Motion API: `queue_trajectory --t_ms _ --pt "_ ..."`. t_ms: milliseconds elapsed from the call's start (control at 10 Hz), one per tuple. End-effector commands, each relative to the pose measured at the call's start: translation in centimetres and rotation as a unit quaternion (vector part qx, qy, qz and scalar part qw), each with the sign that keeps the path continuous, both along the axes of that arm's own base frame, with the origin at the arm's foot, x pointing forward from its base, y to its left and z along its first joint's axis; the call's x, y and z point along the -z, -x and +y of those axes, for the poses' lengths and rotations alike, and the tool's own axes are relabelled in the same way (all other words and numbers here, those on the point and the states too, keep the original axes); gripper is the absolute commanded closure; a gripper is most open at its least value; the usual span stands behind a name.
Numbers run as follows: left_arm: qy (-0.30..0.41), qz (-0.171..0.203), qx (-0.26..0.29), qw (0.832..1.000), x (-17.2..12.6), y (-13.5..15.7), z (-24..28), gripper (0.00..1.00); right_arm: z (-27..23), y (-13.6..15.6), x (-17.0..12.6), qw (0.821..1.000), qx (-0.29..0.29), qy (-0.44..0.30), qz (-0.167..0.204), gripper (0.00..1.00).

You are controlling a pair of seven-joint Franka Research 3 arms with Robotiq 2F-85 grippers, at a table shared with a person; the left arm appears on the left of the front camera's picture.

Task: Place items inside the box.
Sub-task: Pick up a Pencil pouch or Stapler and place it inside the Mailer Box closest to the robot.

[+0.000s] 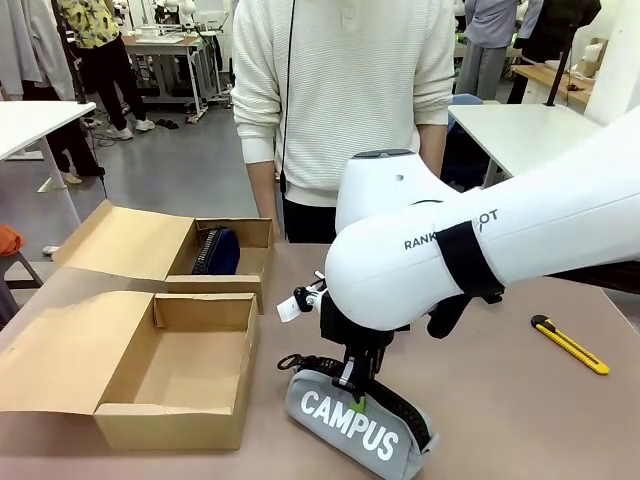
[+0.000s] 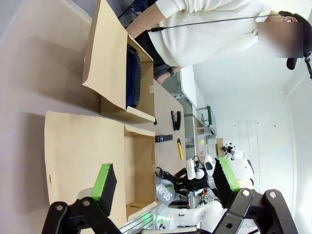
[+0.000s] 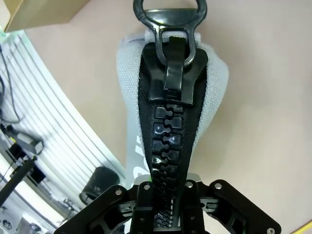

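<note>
pencil case at table's near edge; near box left of it; far box behind holds pouch; utility knife toward right edge

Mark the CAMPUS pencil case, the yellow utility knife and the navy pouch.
CAMPUS pencil case (image 1: 350,432), front view, lettered grey side.
yellow utility knife (image 1: 572,347), front view, mid-handle.
navy pouch (image 1: 217,250), front view, its visible top.

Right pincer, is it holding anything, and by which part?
Yes: the right pincer is shut on the grey CAMPUS pencil case, gripping it on top, across its black zipper.
</note>
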State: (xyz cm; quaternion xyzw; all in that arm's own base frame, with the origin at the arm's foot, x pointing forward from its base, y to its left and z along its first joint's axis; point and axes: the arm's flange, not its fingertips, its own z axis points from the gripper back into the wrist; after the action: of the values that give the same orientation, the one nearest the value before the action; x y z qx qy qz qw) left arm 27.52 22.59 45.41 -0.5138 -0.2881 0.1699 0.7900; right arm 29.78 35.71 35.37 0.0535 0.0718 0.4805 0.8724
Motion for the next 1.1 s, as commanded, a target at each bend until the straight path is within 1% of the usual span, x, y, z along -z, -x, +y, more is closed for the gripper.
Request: queue_trajectory --t_ms 0,100,200,300,400,500,600,700,800,900,1000 --pt "0.0 -0.013 0.004 1.0 0.0 0.0 0.1 0.0 0.0 0.6 -1.9 0.999 0.031 0.005 0.004 1.0" --pt "0.0 -0.013 0.004 1.0 0.0 0.0 0.1 0.0 0.0 1.2 -2.7 0.999 0.047 0.004 0.0 1.0" --pt "0.0 -0.013 0.004 1.0 0.0 0.0 0.1 0.0 0.0 1.9 -4.1 0.993 0.116 -0.014 -0.003 1.0" --pt "0.0 -0.013 0.004 1.0 0.0 0.0 0.1 0.0 -0.1 3.2 -6.3 0.977 0.197 -0.075 -0.022 1.0" --pt "0.0 -0.013 0.004 1.0 0.0 0.0 0.1 0.0 -0.8 4.2 -8.1 0.944 0.312 -0.086 -0.065 1.0" --pt "0.0 -0.013 0.004 1.0 0.0 0.0 0.1 0.0 -1.8 5.6 -9.5 0.896 0.43 -0.069 -0.083 1.0" --pt "0.0 -0.013 0.004 1.0 0.0 0.0 0.1 0.0 -2.9 7.0 -10.5 0.85 0.511 -0.028 -0.126 1.0" --pt "0.0 -0.013 0.004 1.0 0.0 0.0 0.1 0.0 -2.1 8.2 -11.2 0.892 0.436 -0.042 -0.112 1.0" --pt "0.0 -0.013 0.004 1.0 0.0 0.0 0.1 0.0 -1.8 4.4 -10.8 0.937 0.337 -0.081 -0.039 1.0" --pt "0.0 -0.013 0.004 1.0 0.0 0.0 0.1 0.0 -1.8 4.4 -10.8 0.937 0.337 -0.081 -0.039 1.0" --pt "0.0 -0.013 0.004 1.0 0.0 0.0 0.1 0.0 -2.6 7.0 -11.8 0.912 0.396 -0.077 -0.075 0.92"
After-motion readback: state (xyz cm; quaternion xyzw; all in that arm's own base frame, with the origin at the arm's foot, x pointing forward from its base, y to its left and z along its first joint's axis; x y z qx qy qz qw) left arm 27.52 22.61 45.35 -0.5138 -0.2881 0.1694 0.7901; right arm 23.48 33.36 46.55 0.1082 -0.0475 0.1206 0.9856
